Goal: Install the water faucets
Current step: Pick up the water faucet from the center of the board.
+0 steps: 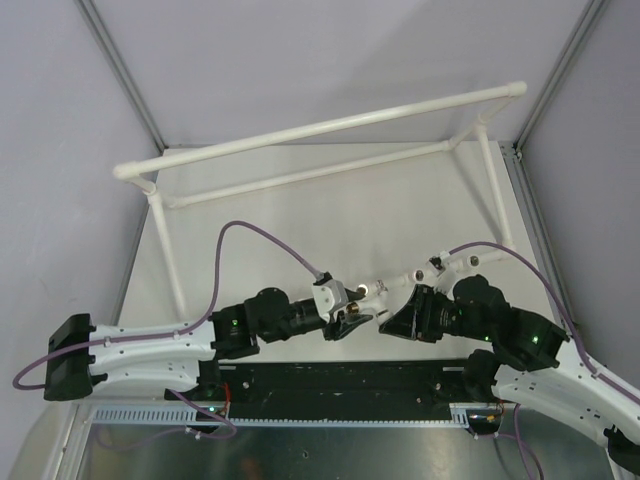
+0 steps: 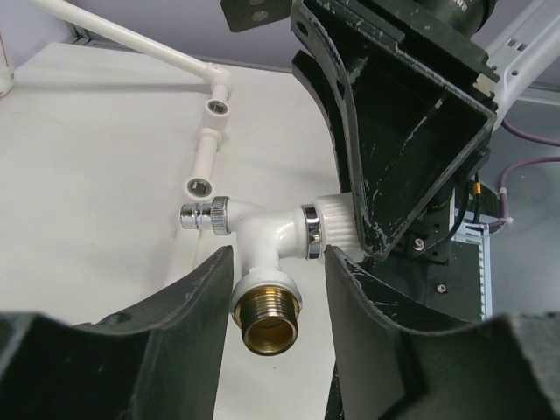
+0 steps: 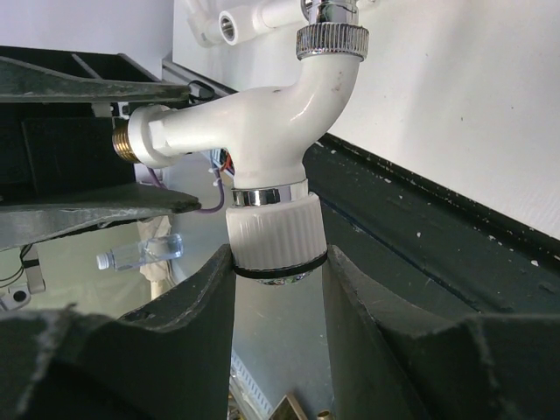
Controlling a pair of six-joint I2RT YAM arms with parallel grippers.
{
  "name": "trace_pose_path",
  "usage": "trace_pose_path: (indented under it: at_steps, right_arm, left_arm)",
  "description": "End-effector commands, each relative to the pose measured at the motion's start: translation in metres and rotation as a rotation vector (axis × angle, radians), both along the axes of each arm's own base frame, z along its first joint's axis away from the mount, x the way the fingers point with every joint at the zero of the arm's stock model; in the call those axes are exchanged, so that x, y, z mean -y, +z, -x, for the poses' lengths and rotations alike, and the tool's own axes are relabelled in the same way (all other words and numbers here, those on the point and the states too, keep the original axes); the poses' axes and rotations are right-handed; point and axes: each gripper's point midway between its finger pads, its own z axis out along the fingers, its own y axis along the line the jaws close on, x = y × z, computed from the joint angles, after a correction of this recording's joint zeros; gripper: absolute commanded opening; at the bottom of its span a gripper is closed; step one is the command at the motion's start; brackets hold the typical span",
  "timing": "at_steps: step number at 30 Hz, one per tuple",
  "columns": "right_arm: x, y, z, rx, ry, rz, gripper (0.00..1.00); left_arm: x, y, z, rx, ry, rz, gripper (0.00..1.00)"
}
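While my right claw (image 3: 278, 258) clamps faucet (image 3: 262, 122) by cap, left claw (image 2: 278, 255) apart, fingers (image 2: 175, 324) either side of it, over tabletop (image 1: 350, 220).

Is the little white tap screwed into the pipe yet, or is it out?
Out. The faucet hangs above the table, its knob pinched by the right gripper; its brass thread is bare, in no socket.

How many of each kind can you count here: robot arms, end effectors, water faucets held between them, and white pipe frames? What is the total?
Robot arms: 2 (left arm, right arm)
End effectors: 2 (left end effector, right end effector)
Faucets held: 1 (water faucet)
Pipe frames: 1 (pipe frame)
Total: 6
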Motion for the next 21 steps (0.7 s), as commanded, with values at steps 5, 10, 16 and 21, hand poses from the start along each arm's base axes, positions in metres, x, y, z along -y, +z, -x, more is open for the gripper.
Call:
trace_pose_path:
  at_steps: [5,10,16,21]
  right_arm:
    - [0.002,0.032,0.0,0.056,-0.016,-0.094,0.0]
    - [0.003,0.033,0.0,0.054,-0.019,-0.097,0.0]
    - [0.001,0.031,0.001,0.046,-0.013,-0.09,0.0]
    - [0.0,0.032,0.001,0.047,-0.011,-0.092,0.0]
  left_arm:
    - [0.001,0.017,0.002,0.037,-0.015,0.006,0.63]
    - [0.0,0.015,0.0,0.036,-0.005,-0.003,0.61]
    - [0.003,0.024,0.003,0.036,-0.019,0.014,0.59]
    - [0.006,0.028,0.003,0.038,-0.029,0.017,0.59]
